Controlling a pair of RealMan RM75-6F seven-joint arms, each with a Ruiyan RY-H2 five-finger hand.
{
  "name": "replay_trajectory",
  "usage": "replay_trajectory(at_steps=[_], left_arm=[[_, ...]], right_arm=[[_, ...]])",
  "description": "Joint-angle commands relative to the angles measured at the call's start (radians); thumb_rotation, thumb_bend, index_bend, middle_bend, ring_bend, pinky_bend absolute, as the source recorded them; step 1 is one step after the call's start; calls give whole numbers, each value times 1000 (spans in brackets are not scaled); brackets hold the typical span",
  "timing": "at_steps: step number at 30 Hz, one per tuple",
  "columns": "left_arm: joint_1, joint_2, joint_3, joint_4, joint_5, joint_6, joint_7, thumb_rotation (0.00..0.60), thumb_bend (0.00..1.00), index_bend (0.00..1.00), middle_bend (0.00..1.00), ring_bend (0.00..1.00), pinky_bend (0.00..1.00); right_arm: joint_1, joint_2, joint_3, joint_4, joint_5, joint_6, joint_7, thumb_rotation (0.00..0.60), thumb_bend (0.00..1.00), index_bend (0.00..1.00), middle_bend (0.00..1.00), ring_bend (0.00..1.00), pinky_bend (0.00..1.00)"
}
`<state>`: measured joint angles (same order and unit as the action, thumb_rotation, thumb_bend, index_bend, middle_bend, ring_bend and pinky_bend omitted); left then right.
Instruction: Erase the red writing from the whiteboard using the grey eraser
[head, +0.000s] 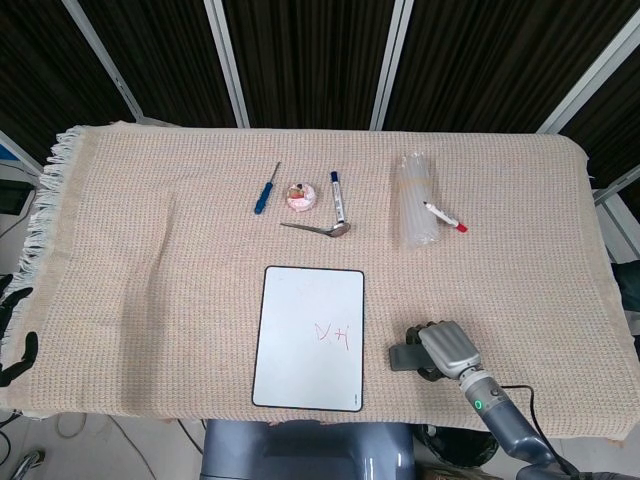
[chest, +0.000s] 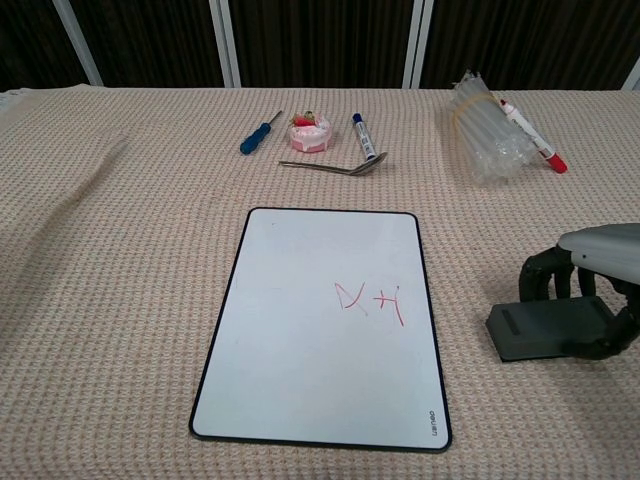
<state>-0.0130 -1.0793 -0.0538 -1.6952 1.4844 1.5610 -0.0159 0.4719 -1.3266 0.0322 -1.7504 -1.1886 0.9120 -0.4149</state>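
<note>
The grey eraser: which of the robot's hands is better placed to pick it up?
The right hand. Its fingers already curl around the grey eraser, just right of the whiteboard. The left hand sits off the table's far left edge.

Beige waffle-weave cloth (head: 150, 220) with a pale fringe. White board (chest: 325, 320) with a black rim and red scrawl (chest: 372, 299). Dark grey eraser (chest: 540, 328) — silver hand (head: 445, 350) with black fingers (chest: 545, 275). Blue screwdriver (head: 265, 189), pink-and-white toy cake, blue-capped marker (head: 337, 193), red-capped marker (head: 445, 216) — clear bag (head: 416, 200), black backdrop.
</note>
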Motion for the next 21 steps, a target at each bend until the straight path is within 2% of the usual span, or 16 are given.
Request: replay_trajectory(at_steps=[1, 10, 17, 21], left_arm=[[0, 0, 0, 0, 0, 0, 0, 600, 490, 167, 8, 0, 43], [0, 1, 0, -1, -1, -2, -2, 600, 490, 172, 8, 0, 43], [-1, 0, 1, -3, 1, -2, -2, 600, 490, 172, 8, 0, 43], [0, 1, 1, -5, 2, -1, -5, 600, 490, 172, 8, 0, 43]], right_arm=[[6, -6, -2, -1, 12, 0, -10, 600, 379, 458, 436, 419, 456], [21, -6, 14, -26, 37, 14, -17, 600, 408, 477, 450, 436, 474], [68, 2, 70, -72, 56, 1, -12, 600, 408, 480, 458, 453, 488], [127, -18, 116, -76, 114, -23, -53, 600, 407, 482, 459, 455, 496]])
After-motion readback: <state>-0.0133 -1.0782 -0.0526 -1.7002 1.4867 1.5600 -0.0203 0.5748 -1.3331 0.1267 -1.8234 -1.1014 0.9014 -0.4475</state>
